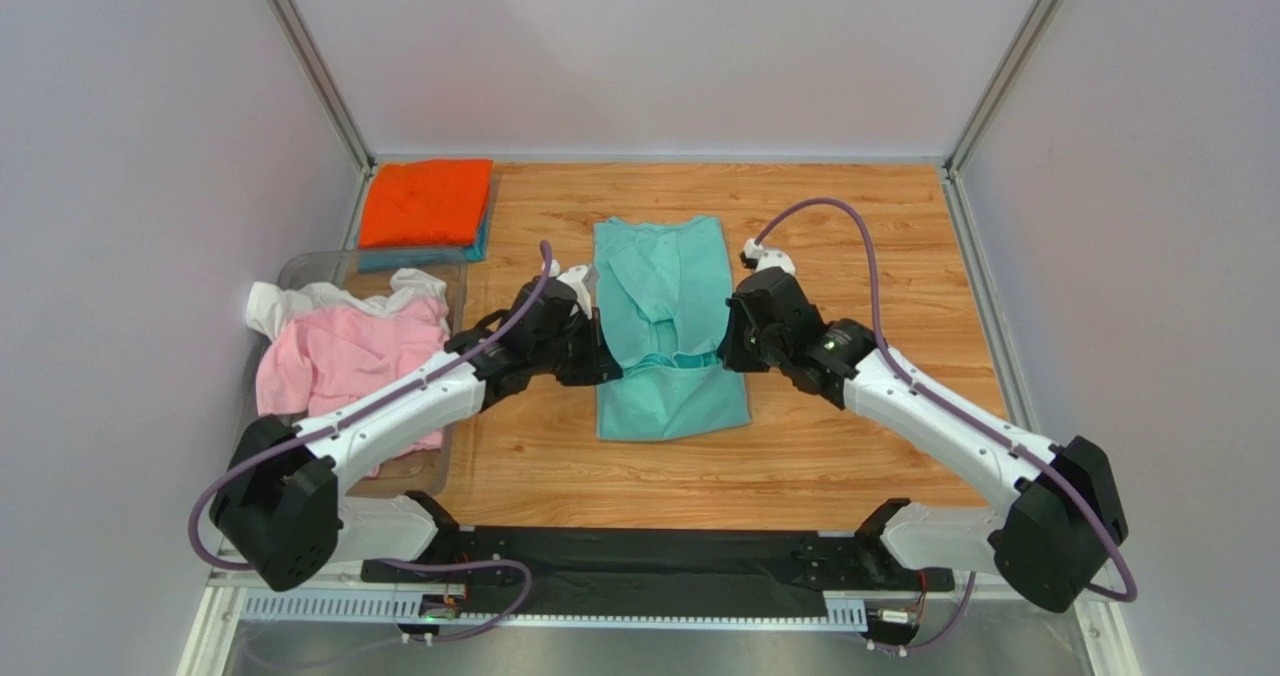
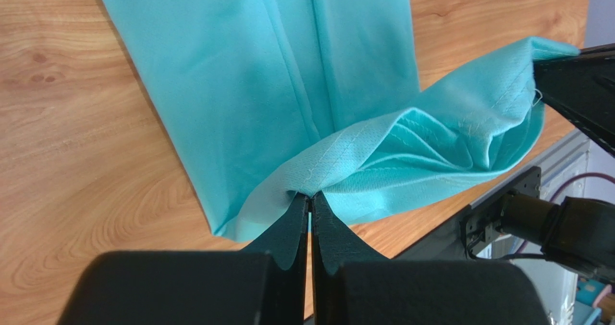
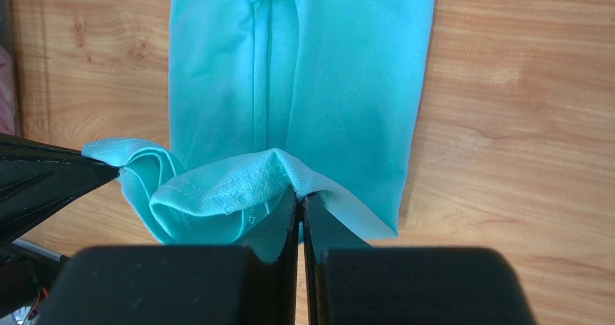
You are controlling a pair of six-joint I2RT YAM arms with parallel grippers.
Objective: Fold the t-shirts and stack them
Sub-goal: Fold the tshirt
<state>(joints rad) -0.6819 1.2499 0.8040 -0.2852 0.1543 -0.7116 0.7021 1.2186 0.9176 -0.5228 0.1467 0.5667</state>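
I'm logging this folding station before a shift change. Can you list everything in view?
mint-green t-shirt: 1, mint-green, table centre, partly folded, near edge lifted
orange t-shirt: 1, orange, folded, far left corner
teal-blue t-shirt: 1, teal-blue, under the orange one
pink t-shirt: 1, pink, crumpled in the bin
white t-shirt: 1, white, in the bin beyond the pink one
bin: 1, clear, left of table
table: 1, wood-grain
left end effector: 1, black, shut on the mint-green t-shirt
right end effector: 1, black, shut on the mint-green t-shirt

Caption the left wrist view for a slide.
Left tool pinches the hem of a mint-green cotton t-shirt above the wooden table.
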